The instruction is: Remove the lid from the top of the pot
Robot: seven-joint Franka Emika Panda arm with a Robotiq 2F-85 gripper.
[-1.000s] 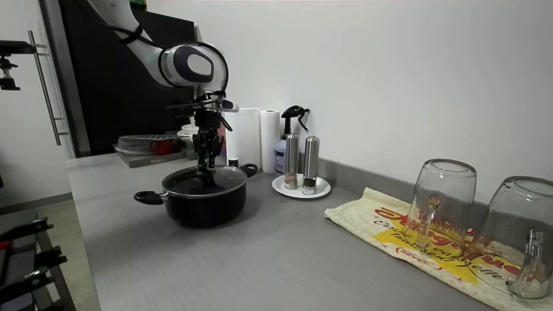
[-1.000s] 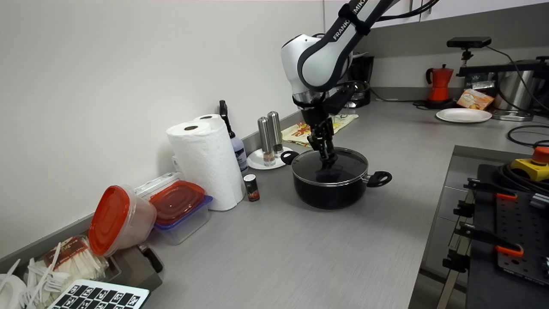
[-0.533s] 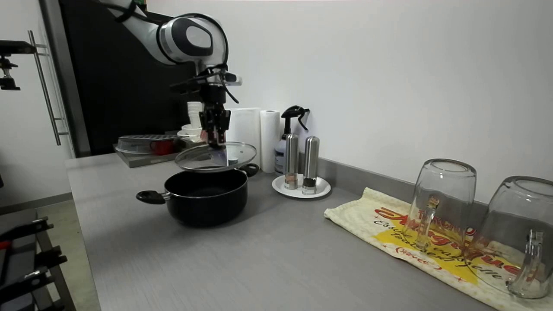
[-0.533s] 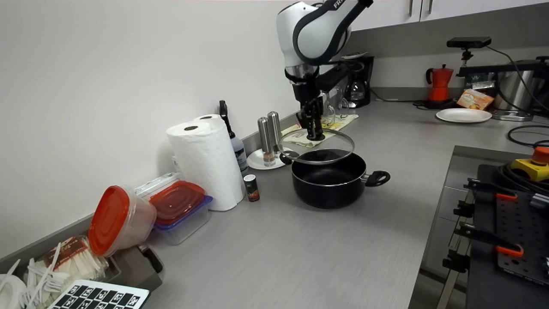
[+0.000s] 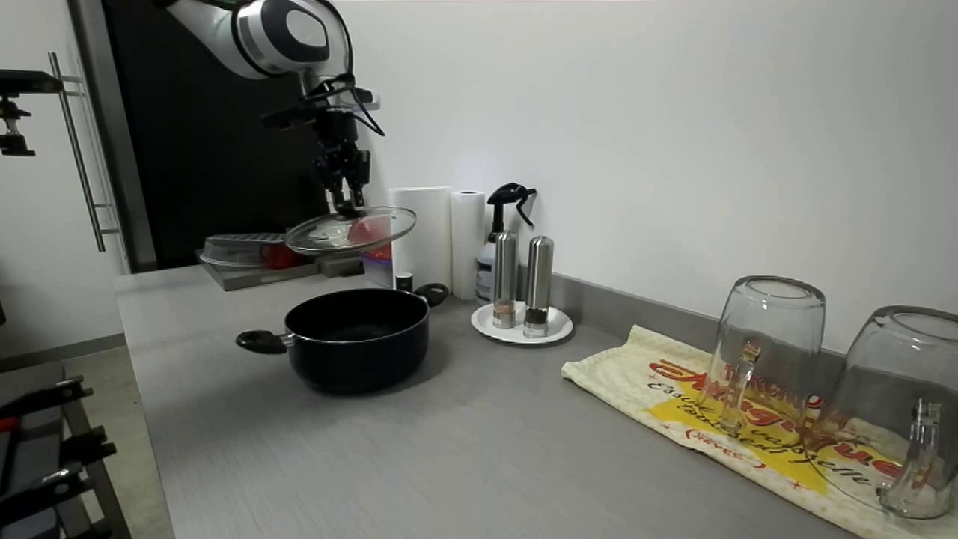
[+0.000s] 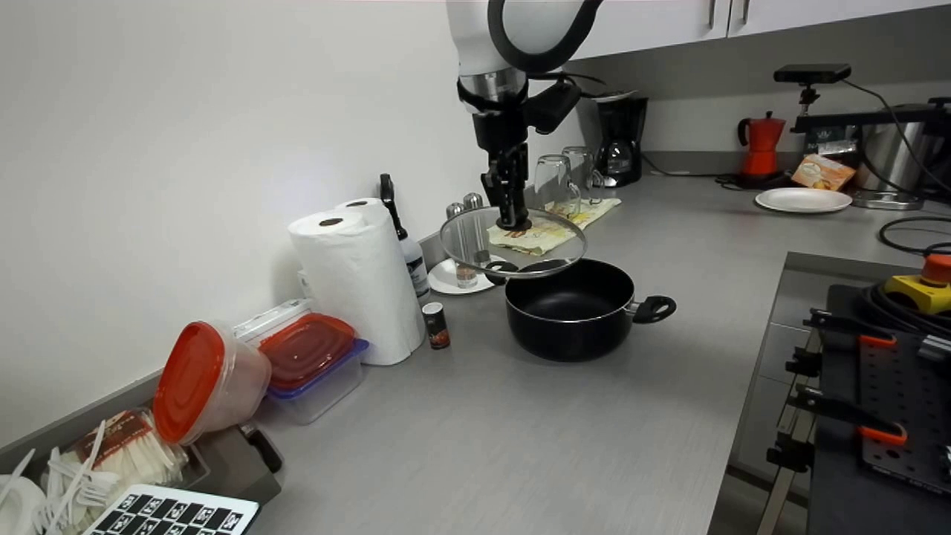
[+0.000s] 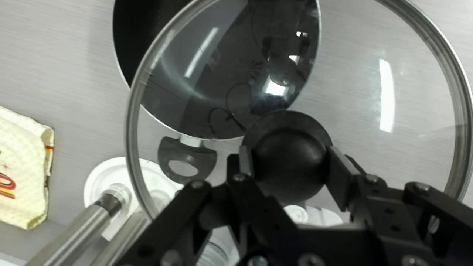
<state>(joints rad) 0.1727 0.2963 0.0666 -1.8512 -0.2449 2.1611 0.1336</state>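
The clear glass lid (image 5: 352,236) hangs in the air, apart from the pot (image 5: 359,361). It also shows in an exterior view (image 6: 513,254), nearly level. My gripper (image 5: 349,205) is shut on the lid's black centre knob. In the wrist view the fingers (image 7: 289,162) press on both sides of the knob (image 7: 290,166). The black pot stands uncovered on the counter, its dark inside showing in both exterior views (image 6: 570,338). In the wrist view the lid (image 7: 354,92) overlaps only part of the pot (image 7: 136,37); one pot handle shows through the glass.
A white plate (image 5: 557,334) with two metal mills stands by the wall. Near it are paper towel rolls (image 6: 364,290), a spray bottle (image 5: 485,268) and a small jar (image 6: 436,327). Plastic containers (image 6: 215,386) lie along the wall. Upturned glasses (image 5: 771,344) stand on a towel (image 5: 629,367).
The lid was on the pot a second ago. My gripper has lifted it by the knob and carried it higher and sideways, off the pot. The pot has hardly moved.
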